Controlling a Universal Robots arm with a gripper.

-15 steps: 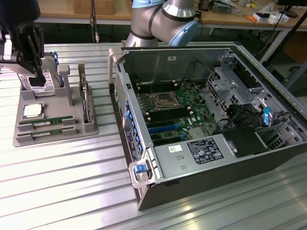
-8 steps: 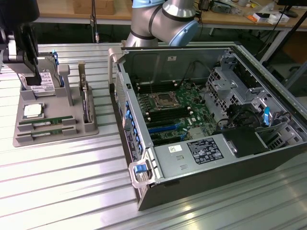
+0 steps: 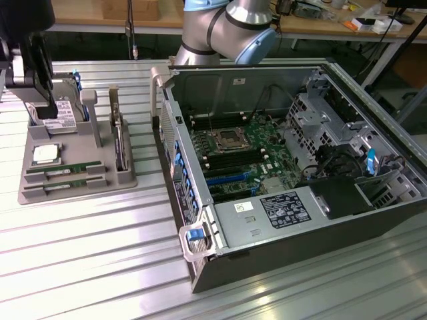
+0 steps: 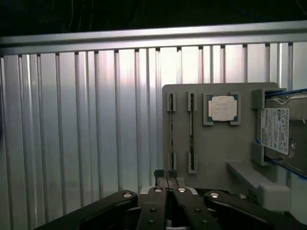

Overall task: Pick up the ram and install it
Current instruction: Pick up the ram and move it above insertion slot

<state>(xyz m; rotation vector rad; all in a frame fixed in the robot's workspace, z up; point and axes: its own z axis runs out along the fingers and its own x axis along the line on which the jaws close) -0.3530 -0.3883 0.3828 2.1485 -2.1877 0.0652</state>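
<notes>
Two ram sticks lie in the slots of a grey holder (image 3: 80, 193) on the exterior view's left. The ram (image 3: 65, 169) nearest the holder's middle is a thin green strip, and the wrist view shows it edge-on as the ram (image 4: 192, 129). A second stick (image 3: 67, 183) lies beside it. My gripper (image 3: 45, 112) hangs above the far end of the holder, over the hard drive, apart from the ram. In the wrist view my gripper (image 4: 168, 178) has its fingertips pressed together, shut with nothing between them.
The holder also carries a square silver processor (image 3: 45, 153) and a hard drive (image 3: 63, 115) with a white label. An open computer case (image 3: 300, 253) stands on the exterior view's right, its motherboard (image 3: 233, 153) exposed. The ribbed metal table (image 3: 87, 267) runs under everything.
</notes>
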